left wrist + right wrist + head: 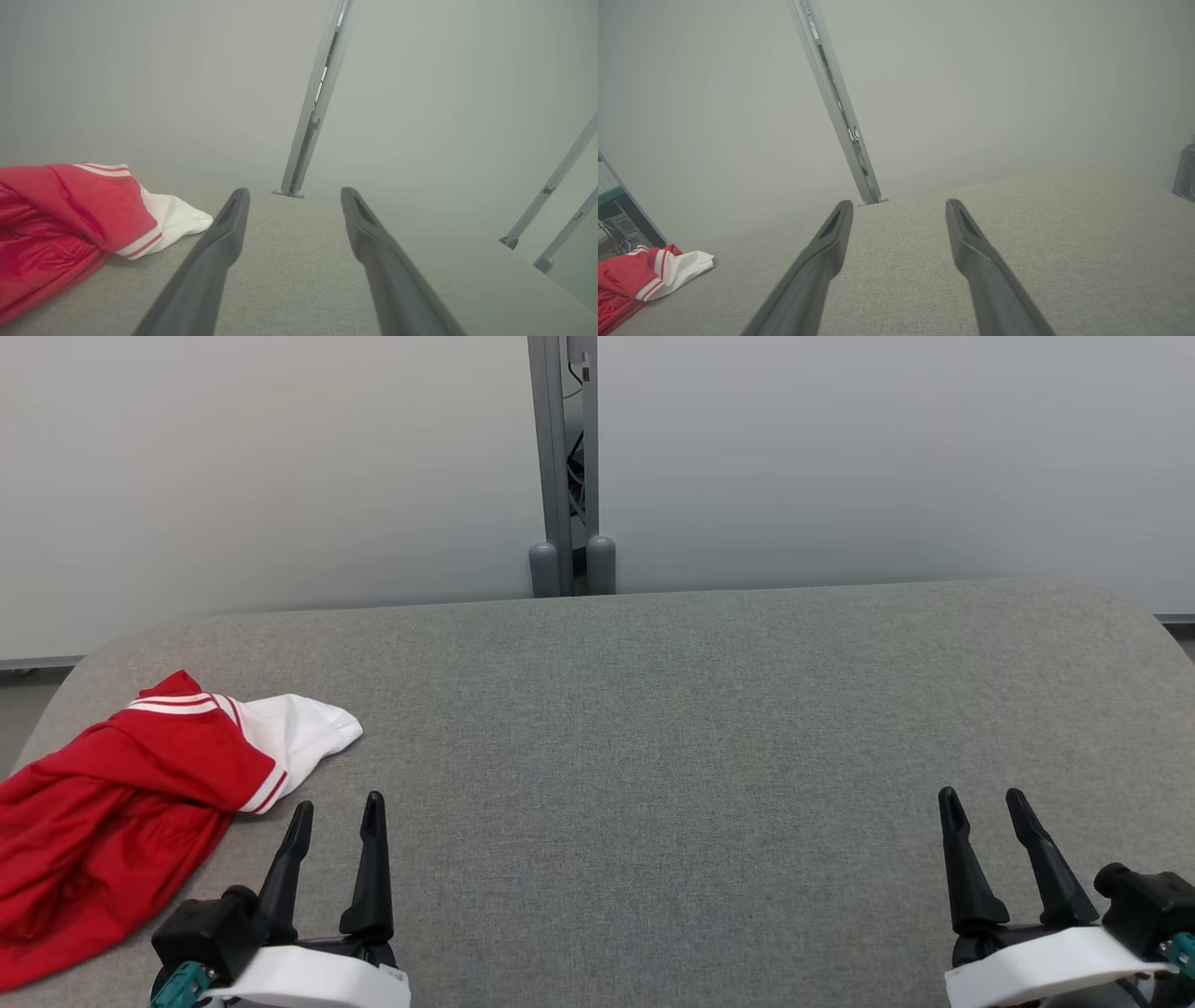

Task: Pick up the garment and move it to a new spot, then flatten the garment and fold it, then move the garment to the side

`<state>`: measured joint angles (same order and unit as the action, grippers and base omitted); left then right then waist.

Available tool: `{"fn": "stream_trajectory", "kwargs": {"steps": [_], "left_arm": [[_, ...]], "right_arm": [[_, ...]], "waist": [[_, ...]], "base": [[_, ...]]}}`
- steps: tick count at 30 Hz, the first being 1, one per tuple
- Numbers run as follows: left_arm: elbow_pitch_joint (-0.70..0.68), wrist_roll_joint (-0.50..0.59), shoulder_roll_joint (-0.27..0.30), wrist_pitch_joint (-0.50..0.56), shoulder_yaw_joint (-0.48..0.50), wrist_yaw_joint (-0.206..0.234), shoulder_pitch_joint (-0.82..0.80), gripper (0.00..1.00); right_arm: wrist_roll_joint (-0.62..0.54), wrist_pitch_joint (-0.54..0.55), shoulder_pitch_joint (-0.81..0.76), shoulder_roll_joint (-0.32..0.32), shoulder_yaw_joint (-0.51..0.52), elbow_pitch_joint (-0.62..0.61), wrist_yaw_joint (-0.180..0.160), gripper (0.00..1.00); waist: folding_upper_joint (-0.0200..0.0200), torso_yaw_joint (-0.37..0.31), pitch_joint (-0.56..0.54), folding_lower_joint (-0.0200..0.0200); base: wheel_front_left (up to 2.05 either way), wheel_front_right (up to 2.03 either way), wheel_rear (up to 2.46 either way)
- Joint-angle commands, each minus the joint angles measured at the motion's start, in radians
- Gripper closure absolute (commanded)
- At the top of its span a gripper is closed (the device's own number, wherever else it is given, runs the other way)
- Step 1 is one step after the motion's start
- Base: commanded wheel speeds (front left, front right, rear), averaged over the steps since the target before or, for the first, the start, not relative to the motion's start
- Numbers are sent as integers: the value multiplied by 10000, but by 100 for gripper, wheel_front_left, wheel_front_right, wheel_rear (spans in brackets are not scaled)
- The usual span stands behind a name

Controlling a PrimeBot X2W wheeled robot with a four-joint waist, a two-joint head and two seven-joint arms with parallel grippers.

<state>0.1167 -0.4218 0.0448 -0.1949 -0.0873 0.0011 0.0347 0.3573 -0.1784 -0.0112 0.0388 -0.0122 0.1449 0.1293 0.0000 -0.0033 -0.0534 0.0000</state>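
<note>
Grey fabric-covered table (709, 709); pale frosted wall panels (261, 476) behind; grey metal post (563, 467) between panels.

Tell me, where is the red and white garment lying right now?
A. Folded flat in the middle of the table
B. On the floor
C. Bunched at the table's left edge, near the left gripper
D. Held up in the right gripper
C: the garment lies crumpled at the left edge of the grey table, just beside the open left gripper, untouched.
</note>
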Motion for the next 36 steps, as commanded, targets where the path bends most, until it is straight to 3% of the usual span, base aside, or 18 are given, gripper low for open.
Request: {"fn": "stream_trajectory", "kwargs": {"steps": [1,36], "left_arm": [[-127,321,53,-91,-6,58,14,0],[-6,3270,82,-714,-33,600,379,0]], "right_arm": [[-275,-136,24,92,18,-56,17,0],[-3224,-900,76,156,-314,88,22,0]], "waist": [[0,-2,-8,0],[0,-192,-202,0]], "base": [[0,0,0],[0,0,0]]}}
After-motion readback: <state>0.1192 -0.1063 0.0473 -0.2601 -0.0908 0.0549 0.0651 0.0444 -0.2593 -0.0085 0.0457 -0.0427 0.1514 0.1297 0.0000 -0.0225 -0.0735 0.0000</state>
